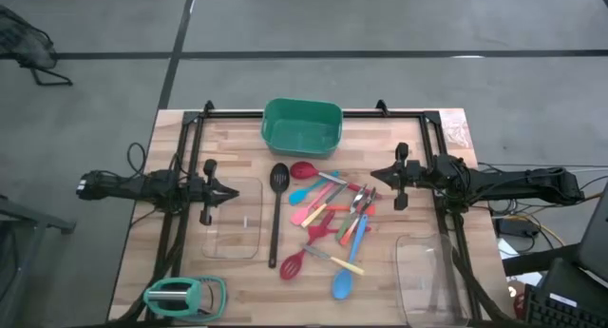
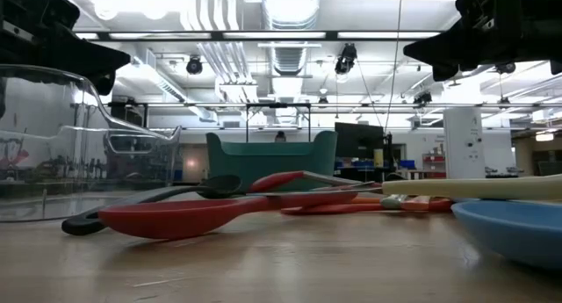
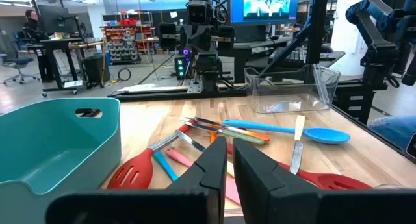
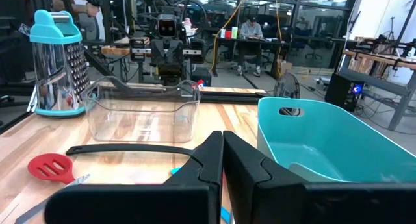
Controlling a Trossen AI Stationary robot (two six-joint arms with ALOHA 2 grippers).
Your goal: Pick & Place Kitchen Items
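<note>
Fingers of left gripper (image 1: 231, 192): together, holding nothing, poised above the left glass tray (image 1: 234, 232), likely parked before a pick. Fingers of right gripper (image 1: 376, 176): pressed shut, empty, facing the pile. Kitchen utensils (image 1: 328, 214): loose heap at the worktop (image 1: 380, 290) centre, unsorted; black slotted spoon (image 1: 276, 212) alongside. Green tub (image 1: 302, 126): behind the heap, probable destination. Grater (image 1: 180, 296): near corner.

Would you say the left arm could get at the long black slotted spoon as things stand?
Probably yes. The left gripper hangs shut and empty over the near glass tray, and the black slotted spoon lies just beyond that tray's edge with nothing on it. The gripper would need to open first.
</note>
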